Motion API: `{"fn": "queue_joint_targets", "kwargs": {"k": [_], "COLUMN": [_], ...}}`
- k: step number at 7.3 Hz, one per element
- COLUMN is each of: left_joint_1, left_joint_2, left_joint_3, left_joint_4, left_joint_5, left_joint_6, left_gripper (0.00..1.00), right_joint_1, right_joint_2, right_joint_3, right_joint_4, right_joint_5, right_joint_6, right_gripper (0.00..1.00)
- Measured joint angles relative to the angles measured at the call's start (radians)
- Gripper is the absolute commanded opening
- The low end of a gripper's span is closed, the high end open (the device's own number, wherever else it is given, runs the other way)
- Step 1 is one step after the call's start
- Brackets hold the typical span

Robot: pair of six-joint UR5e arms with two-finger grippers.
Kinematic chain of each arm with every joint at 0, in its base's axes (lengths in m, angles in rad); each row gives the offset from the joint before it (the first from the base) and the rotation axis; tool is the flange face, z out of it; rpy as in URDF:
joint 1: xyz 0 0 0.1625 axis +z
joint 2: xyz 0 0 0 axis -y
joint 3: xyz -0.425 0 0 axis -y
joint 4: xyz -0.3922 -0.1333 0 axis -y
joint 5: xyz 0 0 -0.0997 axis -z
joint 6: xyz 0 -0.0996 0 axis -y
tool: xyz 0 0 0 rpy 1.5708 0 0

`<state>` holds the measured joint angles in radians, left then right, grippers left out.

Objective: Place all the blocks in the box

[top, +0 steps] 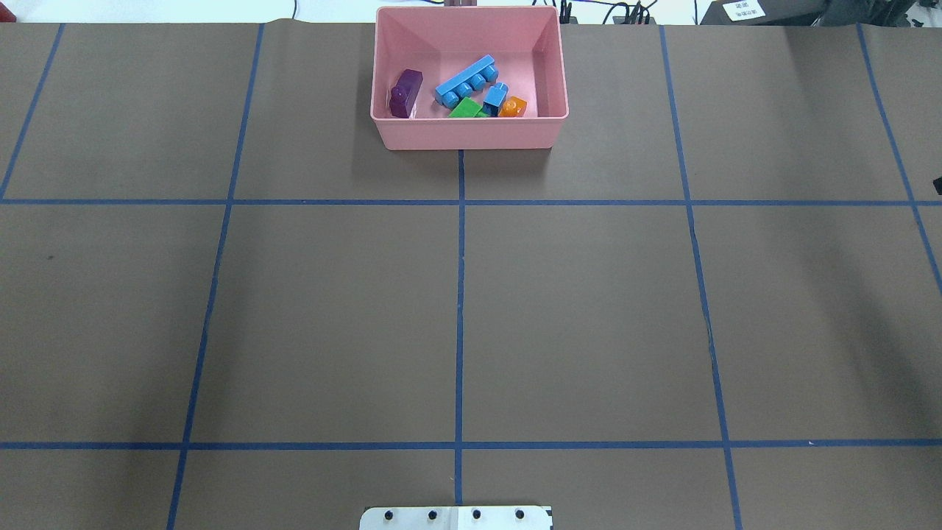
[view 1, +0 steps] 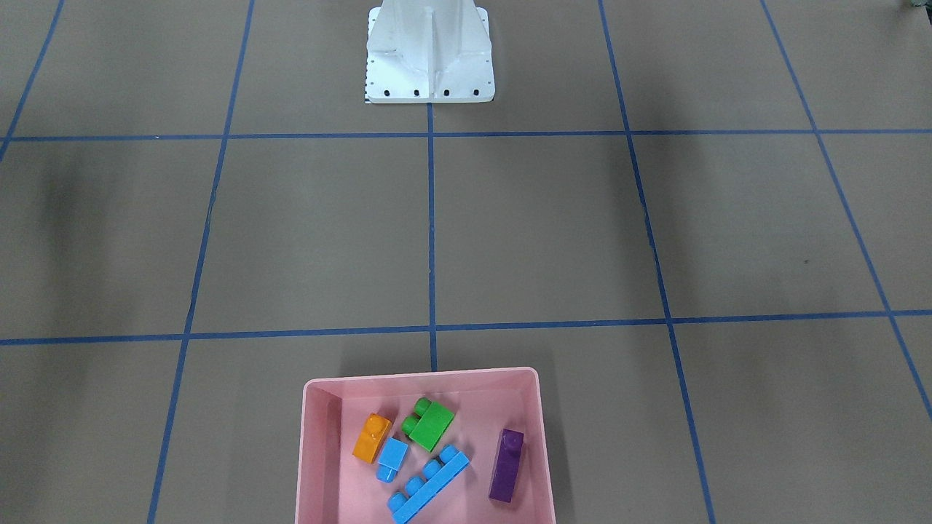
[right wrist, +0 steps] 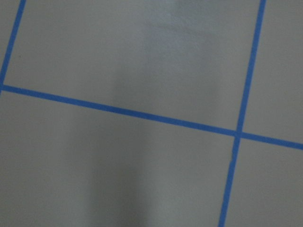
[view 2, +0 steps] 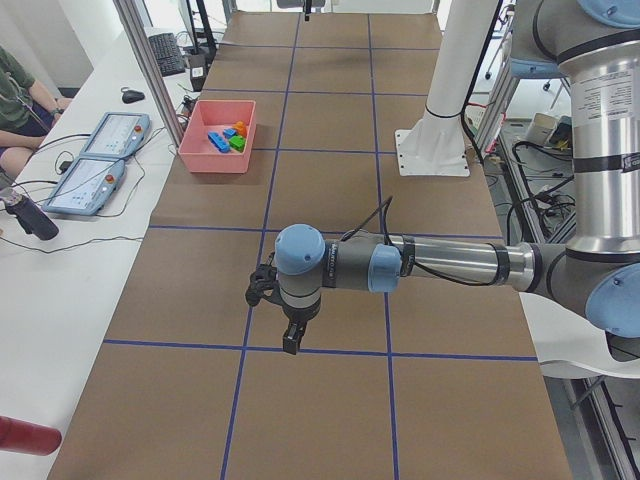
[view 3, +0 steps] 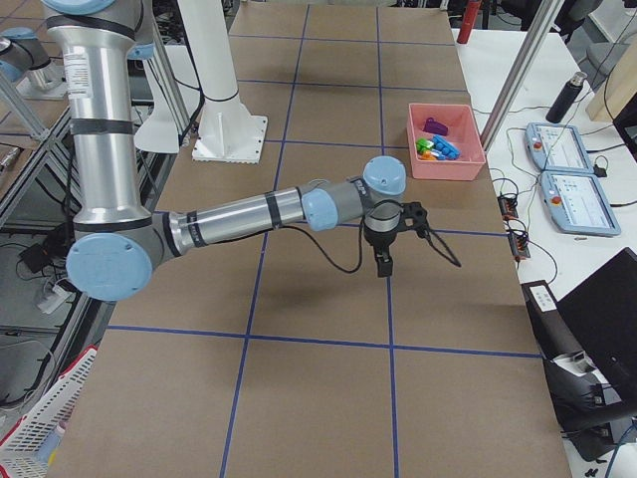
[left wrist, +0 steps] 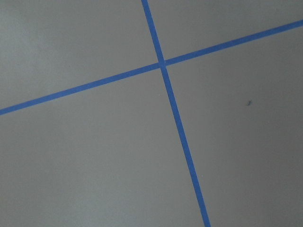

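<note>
The pink box (top: pixel 471 134) stands at the table's far edge from the robot; it also shows in the front-facing view (view 1: pixel 422 375). All five blocks lie inside it: orange (view 1: pixel 371 437), small blue (view 1: pixel 391 458), green (view 1: pixel 429 423), long blue (view 1: pixel 429 484) and purple (view 1: pixel 506 466). My left gripper (view 2: pixel 291 340) hangs over bare table far from the box, seen only in the exterior left view. My right gripper (view 3: pixel 383 264) hangs over the table a little short of the box, seen in the exterior right view and at the top edge of the exterior left view. I cannot tell whether either is open or shut. Both wrist views show only table and blue tape.
The white robot base (view 1: pixel 429 58) stands at the table's robot side. Blue tape lines grid the brown table. Beside the table runs a white bench with two teach pendants (view 2: pixel 100 160), a dark bottle (view 2: pixel 30 215) and a seated person (view 2: pixel 15 100).
</note>
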<state>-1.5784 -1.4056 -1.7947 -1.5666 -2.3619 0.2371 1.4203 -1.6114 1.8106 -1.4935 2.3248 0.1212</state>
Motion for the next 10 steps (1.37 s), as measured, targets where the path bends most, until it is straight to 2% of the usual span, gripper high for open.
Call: {"fn": "queue_joint_targets", "kwargs": {"k": [2,5,7,10], "left_joint_1": [-0.003,-0.012,-0.013,-0.014], "left_joint_2": [0.0,0.009,0.009,0.013], "left_joint_3": [0.005,0.025,0.023,0.005], "left_joint_4": [-0.003,-0.032,-0.04,-0.046], "left_joint_5": [-0.044,-0.045,-0.049,-0.051], "left_joint_6": [0.0,-0.028,-0.058,-0.059], "left_gripper": [1.0,1.0,1.0,1.0], "right_joint_1": [0.107,0.257,0.263,0.189], "right_joint_2": [-0.086,-0.186,-0.211,-0.221], "right_joint_3": [0.004,0.011,0.026,0.028], "right_joint_4": [-0.013,-0.125,-0.113,0.01], "right_joint_5": [0.047,0.044,0.035,-0.016], "right_joint_6": [-0.131,-0.314,-0.271,-0.137], "right_gripper": [1.0,1.0,1.0,1.0]}}
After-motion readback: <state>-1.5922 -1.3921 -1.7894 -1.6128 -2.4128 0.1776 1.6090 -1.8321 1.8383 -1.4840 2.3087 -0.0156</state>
